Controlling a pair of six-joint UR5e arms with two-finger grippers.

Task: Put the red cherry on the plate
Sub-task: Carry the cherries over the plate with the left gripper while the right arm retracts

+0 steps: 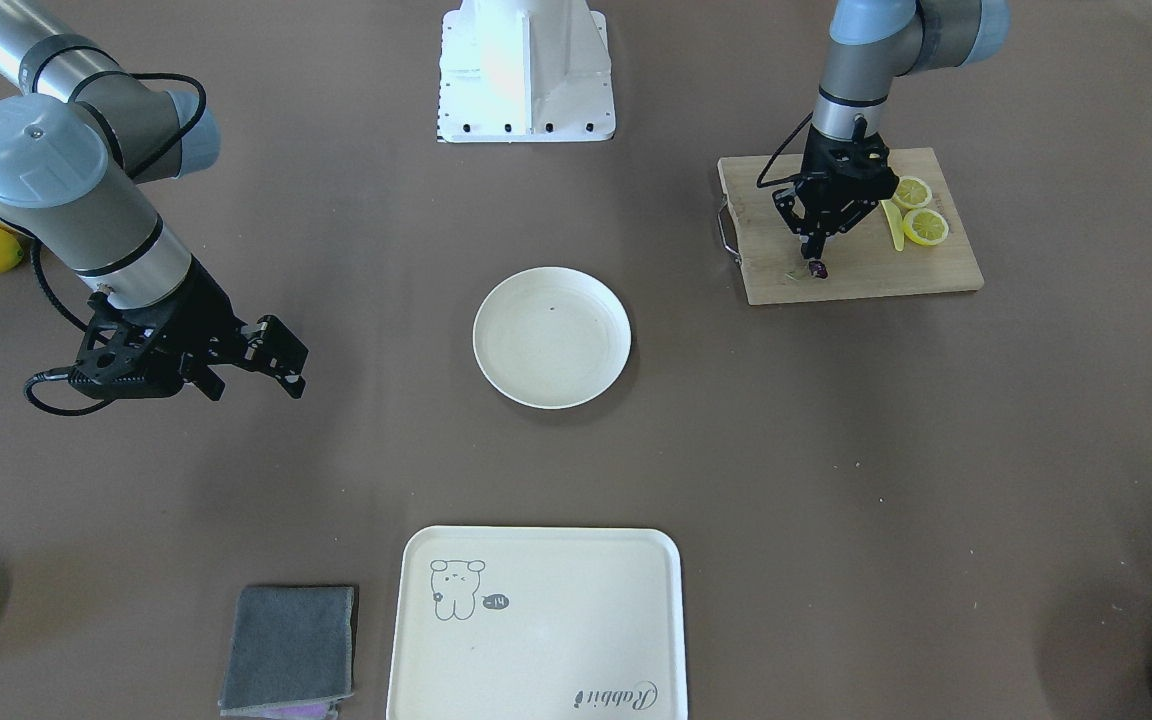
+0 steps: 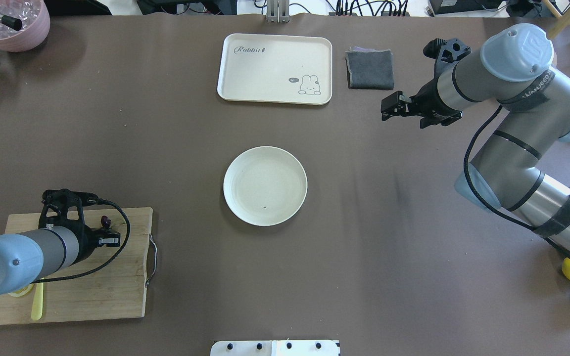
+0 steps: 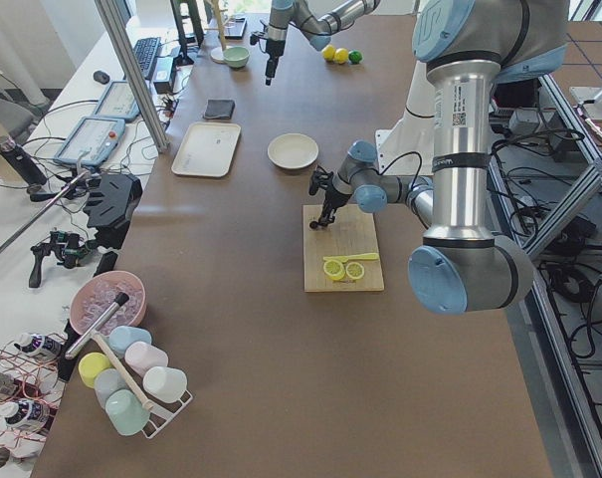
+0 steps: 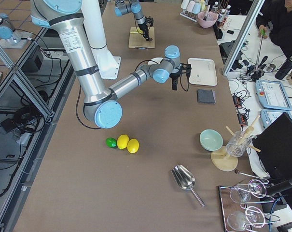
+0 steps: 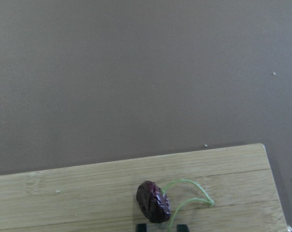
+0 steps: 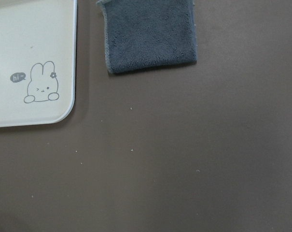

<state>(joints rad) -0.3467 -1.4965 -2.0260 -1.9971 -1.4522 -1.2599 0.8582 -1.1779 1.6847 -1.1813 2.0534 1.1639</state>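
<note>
Fingers [image 5: 182,228] of left gripper [image 1: 816,252] narrowed astride stem of red cherry [image 5: 153,202] on cutting board [image 1: 866,275], grip impossible to tell; plate [image 1: 536,350] well apart toward worktop centre; right gripper [image 1: 258,380] splayed, farther off.

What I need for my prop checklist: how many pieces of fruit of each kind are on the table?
lemon slices: 2
whole lemons: 2
lime: 1
red cherry: 1
Total: 6
</note>
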